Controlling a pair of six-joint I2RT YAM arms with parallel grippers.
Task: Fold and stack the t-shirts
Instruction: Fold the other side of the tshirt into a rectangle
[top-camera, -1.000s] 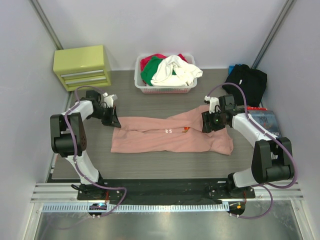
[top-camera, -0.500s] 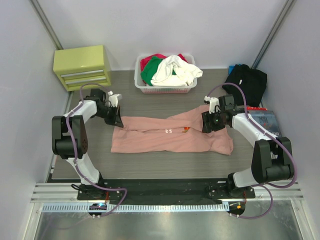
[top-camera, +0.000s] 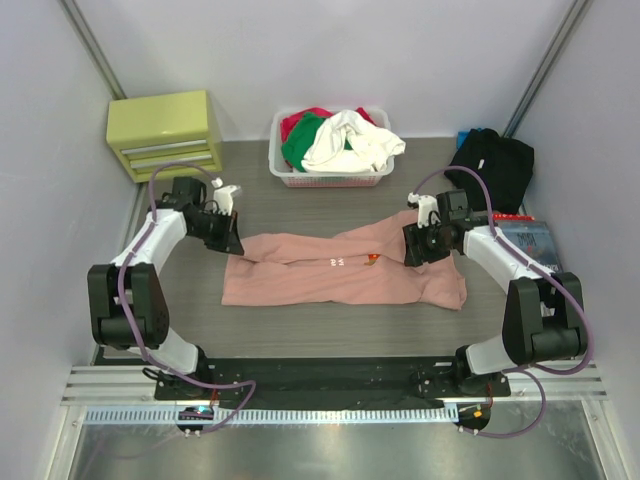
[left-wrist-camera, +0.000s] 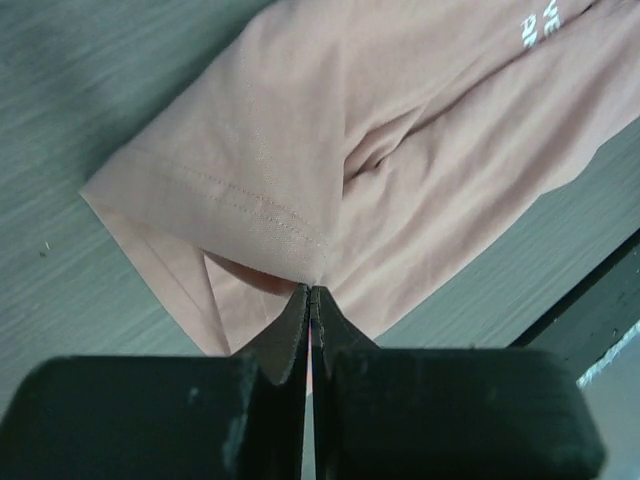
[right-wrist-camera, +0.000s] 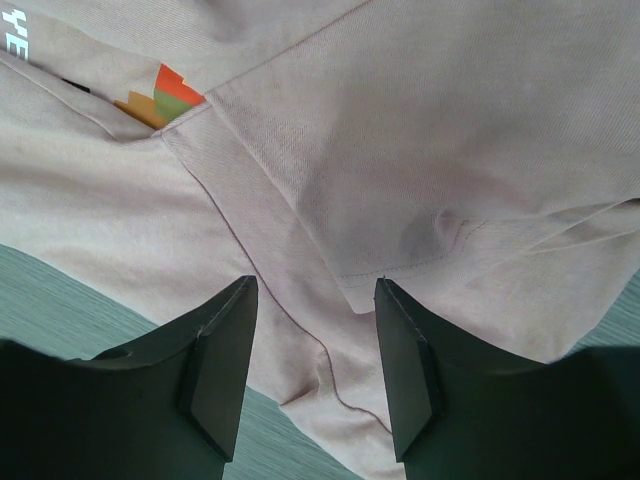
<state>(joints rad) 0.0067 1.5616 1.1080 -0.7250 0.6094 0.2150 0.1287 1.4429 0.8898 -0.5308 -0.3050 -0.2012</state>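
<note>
The left pincer (left-wrist-camera: 311, 298) is clamped on a thin edge of the salmon-pink t-shirt (left-wrist-camera: 400, 130). Its arm has just re-posed, elbow dropping back, tip barely shifting. The right pincer (right-wrist-camera: 312, 300) hasn't budged, jaws half-wide astride a hemmed corner, gripping nothing. The shirt lies in a long band across the bench (top-camera: 300, 205), and the black t-shirt (top-camera: 495, 165) waits far right. One end secured, so I'd guess a two-ended lift.

The top camera looks down from high behind the arms at the whole table (top-camera: 300, 205). Each wrist camera peeks past its own fingers (left-wrist-camera: 285, 340), very close to the pink shirt (top-camera: 340, 285), which all three see.
</note>
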